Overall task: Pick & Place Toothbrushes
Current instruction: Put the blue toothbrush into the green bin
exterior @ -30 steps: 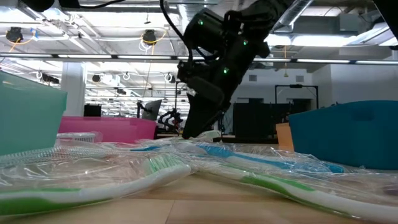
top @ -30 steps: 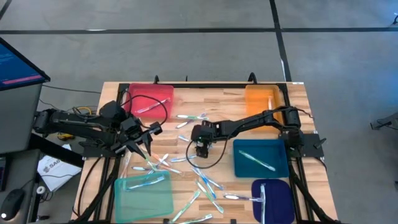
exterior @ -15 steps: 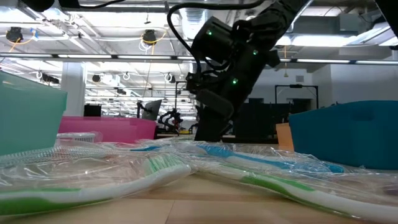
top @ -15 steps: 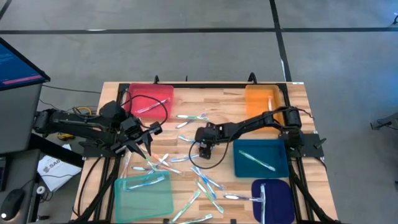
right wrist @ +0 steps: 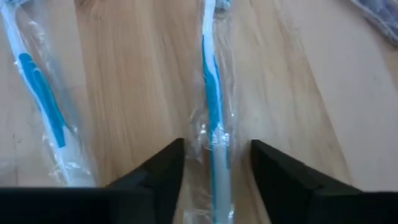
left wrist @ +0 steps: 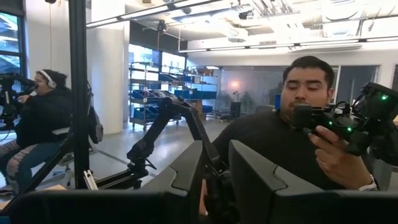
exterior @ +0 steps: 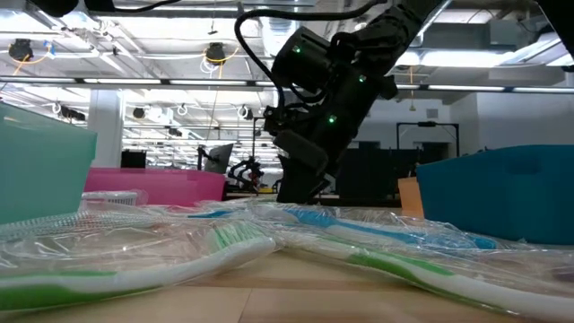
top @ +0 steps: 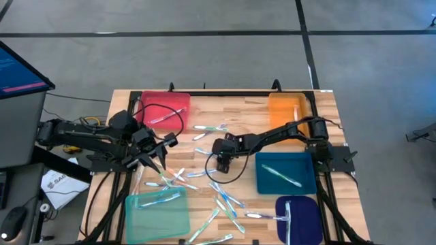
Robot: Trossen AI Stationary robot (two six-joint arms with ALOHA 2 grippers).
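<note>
Many wrapped toothbrushes lie scattered flat on the wooden table (top: 252,109), among them one with a blue handle (right wrist: 212,87) in clear wrap. My right gripper (right wrist: 216,186) is low over that one near the table's middle (top: 223,162), pointing steeply down, open, one finger on each side of the handle. A second blue toothbrush (right wrist: 40,93) lies beside it. My left gripper (top: 162,146) waits raised at the table's left, pointing into the room, a narrow gap between its fingers (left wrist: 186,180) with nothing in it. My right gripper's fingers (right wrist: 168,168) stand close on either side of the wrapped toothbrush's handle (right wrist: 214,143) and run along it from above. I cannot tell whether they touch the clear wrapper. The toothbrush lies flat on the table.
Five trays ring the table: pink (top: 163,109), orange (top: 289,109), teal-blue (top: 286,173), dark blue (top: 300,218), light green (top: 158,207); each holds a toothbrush or two. Black cables loop near the pink tray and below the right gripper. People show beyond the table in the left wrist view.
My right gripper has sunk toward the table and shifted slightly, coming down over the blue-handled toothbrush. The toothbrushes have stayed where they lay.
</note>
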